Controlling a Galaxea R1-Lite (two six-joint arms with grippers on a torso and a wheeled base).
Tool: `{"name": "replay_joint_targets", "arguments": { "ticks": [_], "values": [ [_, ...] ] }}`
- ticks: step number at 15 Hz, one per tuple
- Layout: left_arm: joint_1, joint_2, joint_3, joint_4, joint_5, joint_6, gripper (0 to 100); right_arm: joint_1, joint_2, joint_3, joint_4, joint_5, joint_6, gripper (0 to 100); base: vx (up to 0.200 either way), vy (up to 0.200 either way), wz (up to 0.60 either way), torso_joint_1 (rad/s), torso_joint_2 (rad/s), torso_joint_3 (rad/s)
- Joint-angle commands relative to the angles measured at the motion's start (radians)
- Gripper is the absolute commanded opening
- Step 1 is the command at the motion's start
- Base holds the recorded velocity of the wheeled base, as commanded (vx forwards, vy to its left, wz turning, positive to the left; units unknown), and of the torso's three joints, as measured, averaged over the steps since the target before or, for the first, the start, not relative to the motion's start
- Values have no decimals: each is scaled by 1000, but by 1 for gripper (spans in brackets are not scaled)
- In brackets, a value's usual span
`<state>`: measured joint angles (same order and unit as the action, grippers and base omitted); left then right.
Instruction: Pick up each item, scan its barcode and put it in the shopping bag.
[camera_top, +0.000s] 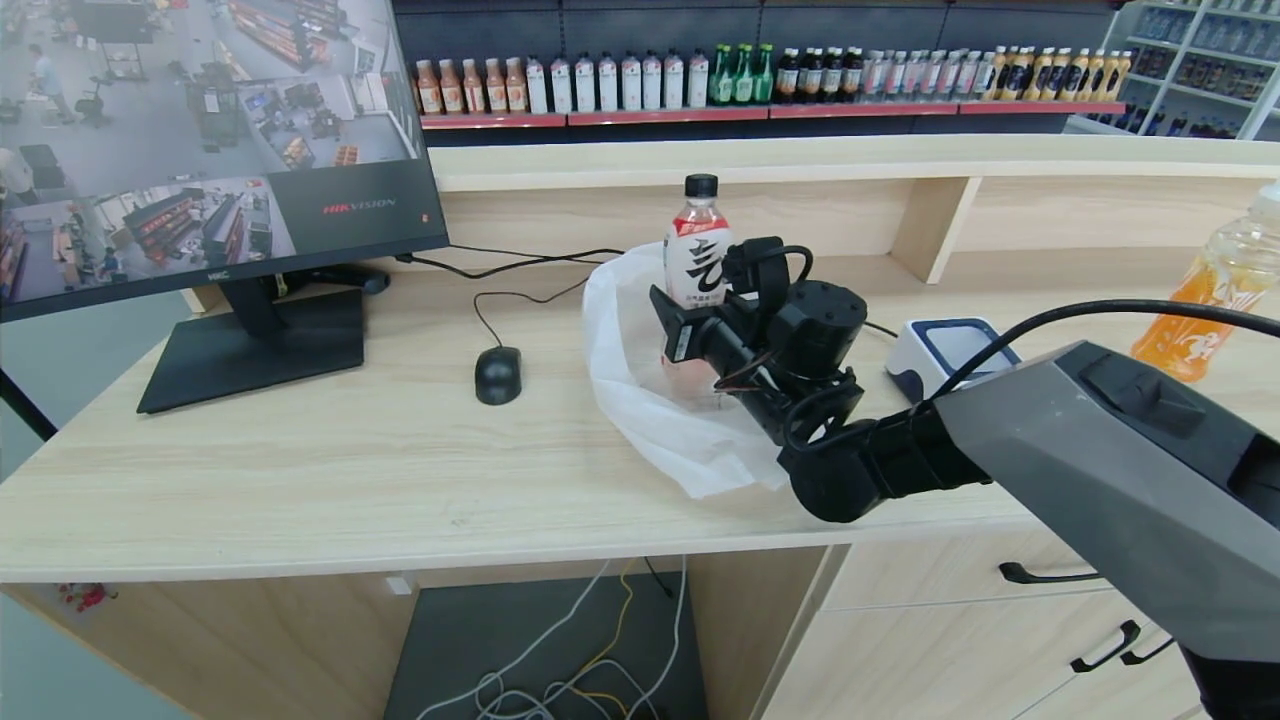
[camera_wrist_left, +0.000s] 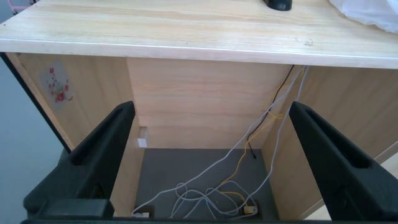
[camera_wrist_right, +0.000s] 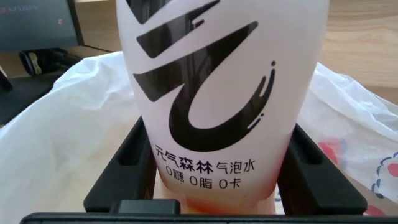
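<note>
A clear bottle (camera_top: 697, 255) with a black cap and a white label stands upright inside the white shopping bag (camera_top: 640, 400) on the counter. My right gripper (camera_top: 690, 345) is shut on the bottle's lower body, coming in from the right. In the right wrist view the bottle (camera_wrist_right: 217, 93) sits between both dark fingers (camera_wrist_right: 124, 168), with the bag (camera_wrist_right: 74, 93) spread behind it. My left gripper (camera_wrist_left: 211, 149) hangs open in front of the counter's front edge (camera_wrist_left: 186, 53), holding nothing.
A barcode scanner (camera_top: 945, 350) sits right of the bag, and an orange drink bottle (camera_top: 1215, 290) stands at the far right. A mouse (camera_top: 497, 375) and a monitor (camera_top: 200, 130) occupy the left of the counter. Cables (camera_wrist_left: 217, 186) lie under the desk.
</note>
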<state>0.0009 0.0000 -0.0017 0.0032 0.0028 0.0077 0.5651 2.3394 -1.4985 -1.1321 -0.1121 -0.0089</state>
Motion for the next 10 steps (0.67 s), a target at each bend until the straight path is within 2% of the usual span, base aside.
{"name": "replay_joint_targets", "arguments": {
  "ticks": [1, 10],
  "values": [
    [1, 0, 0, 1, 0, 0, 100, 1, 6, 0, 0, 0, 0, 0, 0, 0, 0, 0, 0, 0],
    [-1, 0, 0, 0, 0, 0, 100, 2, 28, 15, -49, 0, -8, 0, 0, 0, 0, 0, 0, 0]
  ]
}}
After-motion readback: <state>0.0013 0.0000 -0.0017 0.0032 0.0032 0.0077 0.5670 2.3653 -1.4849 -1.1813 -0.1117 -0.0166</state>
